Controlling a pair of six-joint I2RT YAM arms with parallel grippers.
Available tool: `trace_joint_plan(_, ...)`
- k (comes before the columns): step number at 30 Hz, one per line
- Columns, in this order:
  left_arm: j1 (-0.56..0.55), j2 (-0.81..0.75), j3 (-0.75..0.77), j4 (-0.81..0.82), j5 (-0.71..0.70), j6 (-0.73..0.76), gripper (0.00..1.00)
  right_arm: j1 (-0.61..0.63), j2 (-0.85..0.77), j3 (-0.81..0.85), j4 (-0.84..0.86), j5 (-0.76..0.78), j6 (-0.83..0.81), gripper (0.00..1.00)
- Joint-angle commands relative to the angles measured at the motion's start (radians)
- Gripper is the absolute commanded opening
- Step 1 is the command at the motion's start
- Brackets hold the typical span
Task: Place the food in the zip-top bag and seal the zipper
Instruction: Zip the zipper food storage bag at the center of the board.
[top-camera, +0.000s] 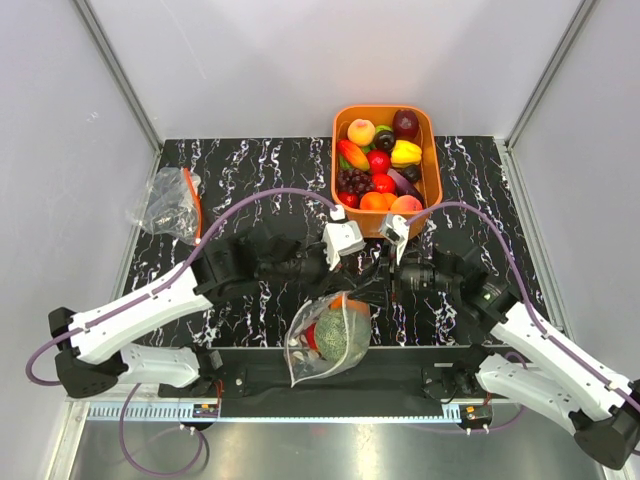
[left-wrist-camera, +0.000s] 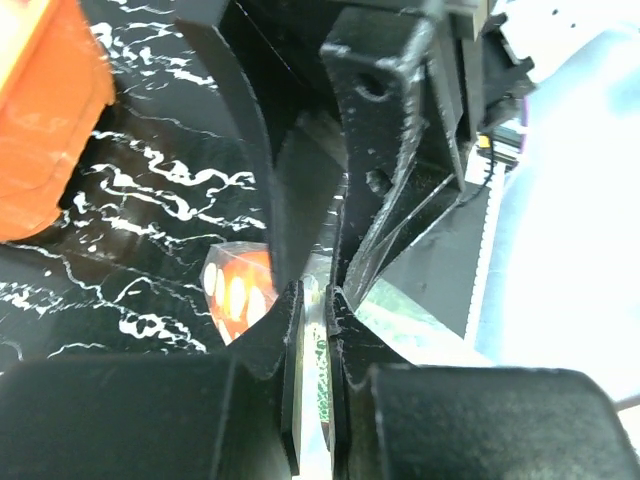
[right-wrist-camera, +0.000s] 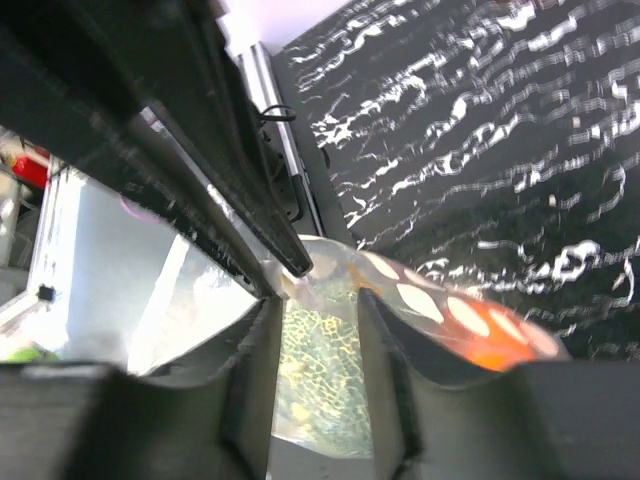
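The zip-top bag (top-camera: 303, 362), clear with white dots, hangs above the table's front centre. It holds the green netted melon (top-camera: 342, 335), the orange fruit (top-camera: 352, 303) and the red fruit (top-camera: 311, 337). Both grippers meet at its mouth edge. My left gripper (left-wrist-camera: 315, 300) is shut on the bag's top edge, with thin plastic pinched between the pads. The dotted bag (left-wrist-camera: 240, 295) shows orange beside it. My right gripper (right-wrist-camera: 315, 310) straddles the same edge with its jaws apart. The melon (right-wrist-camera: 315, 370) shows through the film between them, and the left fingers (right-wrist-camera: 250, 180) sit just ahead.
An orange basket (top-camera: 432, 170) full of toy produce stands at the back right, just behind the grippers; its corner also shows in the left wrist view (left-wrist-camera: 45, 120). A crumpled clear bag (top-camera: 172, 205) lies at the left. The bag overhangs the table's front edge.
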Motion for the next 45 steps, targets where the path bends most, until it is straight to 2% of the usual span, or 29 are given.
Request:
trace_joint_plan(1, 0.0, -0.046, -0.012, 0.051, 0.097, -0.006, 0.0, 0.011, -0.021, -0.01, 0.108, -0.07, -0.099, 0.48)
trace_joint_plan(2, 0.0, -0.052, -0.013, 0.048, 0.103, -0.004, 0.0, 0.011, -0.026, -0.021, 0.111, -0.087, -0.131, 0.6)
trace_joint_plan(6, 0.001, -0.079, -0.019, 0.039, 0.135, 0.004, 0.0, 0.011, -0.053, -0.068, 0.173, -0.136, -0.188, 0.77)
trace_joint_plan(11, 0.009, -0.128, -0.025, 0.024, 0.183, 0.017, 0.0, 0.011, -0.075, -0.12, 0.249, -0.169, -0.223, 0.85)
trace_joint_plan(15, 0.014, -0.151, -0.024, 0.016, 0.203, 0.029, 0.0, 0.011, -0.018, -0.097, 0.256, -0.187, -0.231, 0.85)
trace_joint_plan(21, 0.02, -0.14, -0.015, -0.005, 0.208, 0.046, 0.0, 0.01, 0.088, -0.036, 0.294, -0.264, -0.205, 0.75)
trace_joint_plan(26, 0.027, -0.128, -0.018, -0.016, 0.171, 0.046, 0.0, 0.011, 0.108, -0.028, 0.358, -0.313, -0.151, 0.67)
trace_joint_plan(27, 0.029, -0.126, -0.018, -0.021, 0.165, 0.048, 0.0, 0.011, 0.106, -0.028, 0.371, -0.314, -0.144, 0.58)
trace_joint_plan(31, 0.04, -0.123, -0.024, -0.019, 0.142, 0.045, 0.0, 0.011, 0.112, -0.025, 0.372, -0.317, -0.115, 0.34)
trace_joint_plan(33, 0.041, -0.12, -0.029, -0.021, 0.134, 0.043, 0.0, 0.011, 0.108, -0.033, 0.398, -0.32, -0.099, 0.26)
trace_joint_plan(34, 0.046, -0.115, -0.029, -0.024, 0.119, 0.042, 0.0, 0.01, 0.106, -0.036, 0.406, -0.32, -0.076, 0.12)
trace_joint_plan(36, 0.05, -0.105, -0.022, -0.039, 0.097, 0.04, 0.0, 0.011, 0.105, -0.036, 0.403, -0.285, -0.061, 0.0)
trace_joint_plan(43, 0.056, -0.109, -0.035, -0.048, 0.023, 0.028, 0.0, 0.01, 0.097, -0.048, 0.42, -0.262, -0.007, 0.0)
trace_joint_plan(44, 0.057, -0.112, -0.036, -0.048, 0.019, 0.027, 0.04, 0.011, 0.095, -0.05, 0.426, -0.265, 0.001, 0.0)
trace_joint_plan(45, 0.057, -0.117, -0.036, -0.047, 0.007, 0.03, 0.18, 0.011, 0.095, -0.048, 0.429, -0.264, 0.007, 0.0)
